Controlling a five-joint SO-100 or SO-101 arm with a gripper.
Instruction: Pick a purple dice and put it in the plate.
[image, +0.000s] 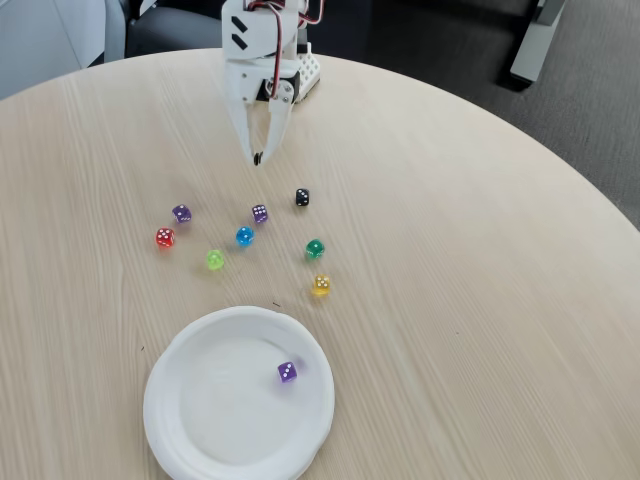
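Near the front edge of the round wooden surface (480, 300) in the fixed view lies the plate (200, 420), white and shallow-rimmed, its lowest part cut off by the picture's bottom edge. Inside it, toward its right side, rests one purple dice (287, 373) with white pips up, lying on the plate's floor and apart from the rim.

Toward the far edge of the surface hangs the tool (257, 158), white, pointing down, its two fingers drawn together to a narrow point with the tips touching or nearly so. It holds nothing and touches no die; whether its tips reach the wood cannot be told from this angle.

Between the tool and the plate, in the middle of the surface, the other dice lie scattered and apart from one another: a second purple dice (181, 213) at the left, with a red die (164, 238) just beside it; a third purple dice (259, 213) under the tool, near a blue die (244, 236); a black die (302, 198); a light green die (215, 260); a dark green die (314, 249); and a yellow die (320, 286) nearest the plate's rim.

The arm's upper part is cut off by the top edge.
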